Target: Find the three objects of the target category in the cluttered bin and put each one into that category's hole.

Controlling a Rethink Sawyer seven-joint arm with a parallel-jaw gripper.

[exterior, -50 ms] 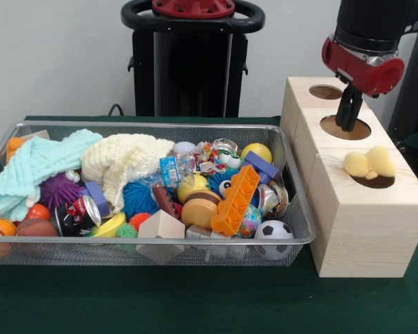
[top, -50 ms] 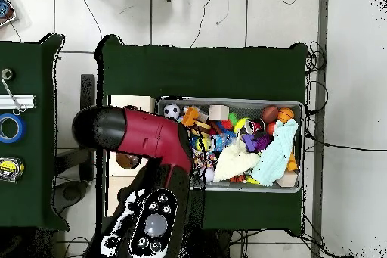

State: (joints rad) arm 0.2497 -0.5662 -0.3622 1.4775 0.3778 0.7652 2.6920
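Tool [exterior, -50 ms: 348, 118] hangs upright over middle hole [exterior, -50 ms: 345, 127]; arm vertical.

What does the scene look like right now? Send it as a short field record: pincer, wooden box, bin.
pincer: at the middle hole, tips pointing into it; shut
wooden box: right of the bin in the front view, three holes on top
yellow plush toy: sitting on the nearest hole, not dropped in
far hole: nothing showing in it
wire bin: full of mixed toys, cloths and balls
soccer ball: bin's front right corner
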